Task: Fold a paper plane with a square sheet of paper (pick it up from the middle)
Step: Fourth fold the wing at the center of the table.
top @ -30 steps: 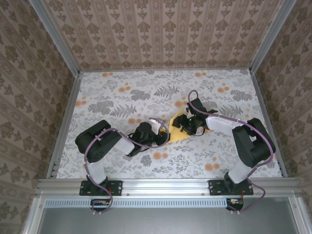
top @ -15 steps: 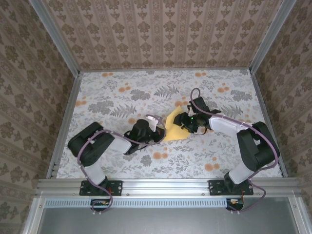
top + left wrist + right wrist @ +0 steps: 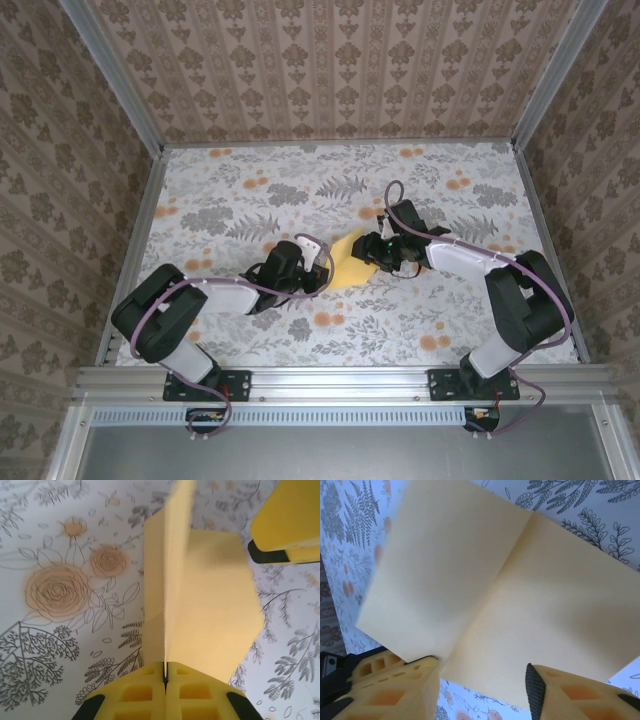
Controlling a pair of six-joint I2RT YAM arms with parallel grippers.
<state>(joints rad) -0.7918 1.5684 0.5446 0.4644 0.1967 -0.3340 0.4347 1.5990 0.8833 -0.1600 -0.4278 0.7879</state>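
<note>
My left jaws pinch the square sheet of paper, right jaws apart; featherlight, floppy stuff, so I'd grip at the crease.

Pale-yellow sheet (grey-and-orange floral table)

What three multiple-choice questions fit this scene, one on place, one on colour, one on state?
1. Where is the paper? A beside an arm's base; B between the left end effector and the right end effector; C against the back wall.
2. Its colour? A pale yellow; B blue; C green.
3. The left end effector is: A wide open; B gripping a pen; C shut on the paper.
Answers: B, top view shows it between them; A, all views show yellow; C, its wrist view shows a fold pinched.
</note>
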